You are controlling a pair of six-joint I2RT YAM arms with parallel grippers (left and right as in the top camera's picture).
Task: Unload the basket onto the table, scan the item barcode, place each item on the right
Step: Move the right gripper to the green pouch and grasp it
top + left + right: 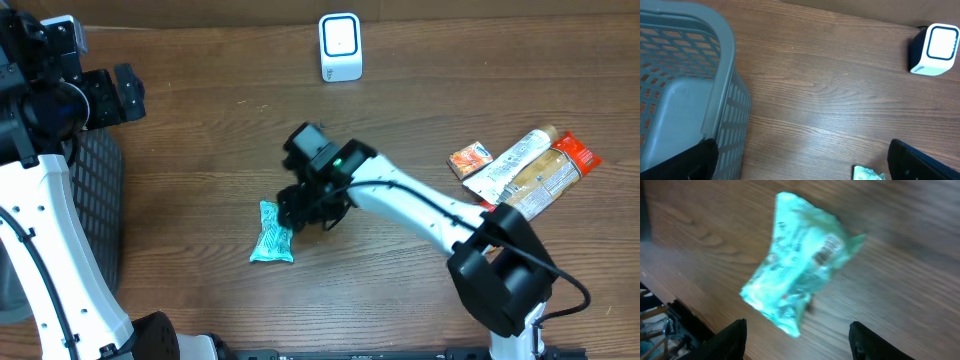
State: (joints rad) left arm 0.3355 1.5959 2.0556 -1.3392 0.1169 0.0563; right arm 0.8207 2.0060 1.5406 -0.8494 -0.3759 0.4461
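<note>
Found teal packet (271, 233) lying flat on the wooden desk (200, 130), near the front edge, left of centre. Confirmed crumpled and free of any grip; print on its face too blurred in the right wrist view to read. Observed right claw (305, 205) low over the desk, just beside the packet's upper right end; contact not determinable from overhead. Recorded its fingers (735, 339) spread partway apart, nothing between them, packet lying ahead of the tips. Located white-and-blue scanner (340, 46) upright at the far edge of the desk, well apart from the packet. Noted left claw (105, 95) at the far left by a grey mesh basket (95, 190), spread to full width, empty. Logged small orange box (470, 158) and a long capped tube and a long pouch grouped at the right.
</note>
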